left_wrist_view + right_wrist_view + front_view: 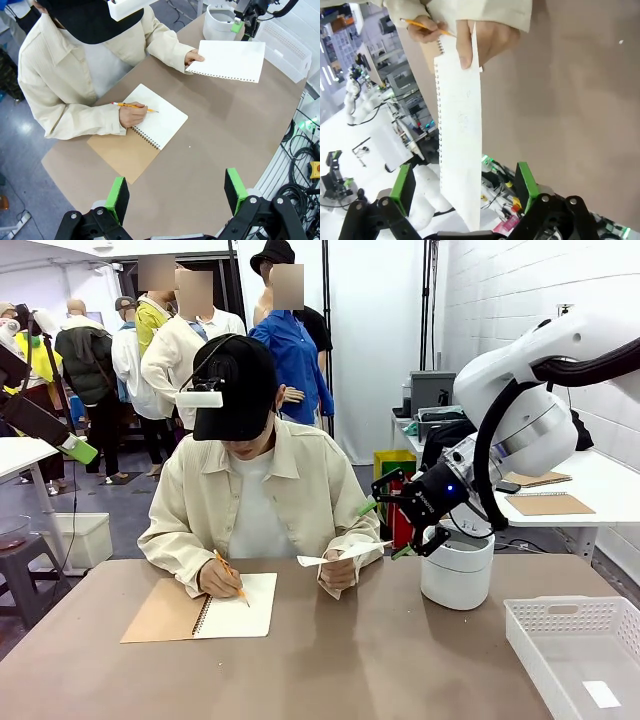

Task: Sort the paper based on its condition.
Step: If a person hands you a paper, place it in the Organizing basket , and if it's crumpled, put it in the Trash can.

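The person across the table holds out a white sheet of paper (pixel 345 555) (pixel 230 60) (pixel 461 135) in one hand. It looks flat, with torn spiral holes along one edge. My right gripper (pixel 385 530) (pixel 464 172) is open, level with the sheet, and the sheet's free end reaches in between its green pads without being clamped. High above the near left of the table, my left gripper (pixel 176 185) hangs open with nothing in it.
The person's other hand holds an orange pencil (pixel 228 575) (pixel 132 106) on an open spiral notebook (pixel 200 610) (pixel 145 135). A round white bin (pixel 457 575) (pixel 220 22) stands behind my right gripper. A white basket tray (pixel 585 650) (pixel 287 45) sits at the near right corner.
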### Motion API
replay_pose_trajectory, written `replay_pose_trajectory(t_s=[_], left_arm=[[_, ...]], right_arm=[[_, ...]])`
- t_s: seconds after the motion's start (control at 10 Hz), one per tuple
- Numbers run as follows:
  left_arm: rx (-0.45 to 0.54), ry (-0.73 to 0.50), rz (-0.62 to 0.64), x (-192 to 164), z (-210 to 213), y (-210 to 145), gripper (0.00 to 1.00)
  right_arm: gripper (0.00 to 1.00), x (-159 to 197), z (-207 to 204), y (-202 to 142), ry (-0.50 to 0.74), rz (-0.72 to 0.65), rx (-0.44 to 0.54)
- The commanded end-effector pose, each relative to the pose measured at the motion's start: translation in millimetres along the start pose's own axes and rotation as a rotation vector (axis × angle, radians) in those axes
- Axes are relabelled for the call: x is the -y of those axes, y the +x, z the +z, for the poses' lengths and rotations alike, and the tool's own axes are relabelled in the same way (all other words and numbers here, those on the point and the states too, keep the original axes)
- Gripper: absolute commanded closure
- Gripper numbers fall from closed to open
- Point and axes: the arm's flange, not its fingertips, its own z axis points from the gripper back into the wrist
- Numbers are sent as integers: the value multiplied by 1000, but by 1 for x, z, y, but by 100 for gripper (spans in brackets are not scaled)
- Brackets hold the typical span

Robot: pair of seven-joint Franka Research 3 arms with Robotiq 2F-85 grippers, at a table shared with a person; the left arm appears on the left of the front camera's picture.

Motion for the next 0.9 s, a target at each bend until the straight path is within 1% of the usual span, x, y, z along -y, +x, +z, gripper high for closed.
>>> replay_pose_trajectory(t_s=[0.0,0.4,0.6,0.7,0.8], left_arm=[[5,1,0,0,1,0,0],[5,1,0,0,1,0,0],[5,1,0,0,1,0,0],[5,1,0,0,1,0,0],[5,1,0,0,1,0,0]], right_arm=[[0,-1,-11,7,71,-58,-62],[0,10,-37,13,97,-96,-137],[0,12,-40,13,128,-59,-188],[19,14,-43,14,136,-35,-210],[38,14,-45,16,124,-46,-201]])
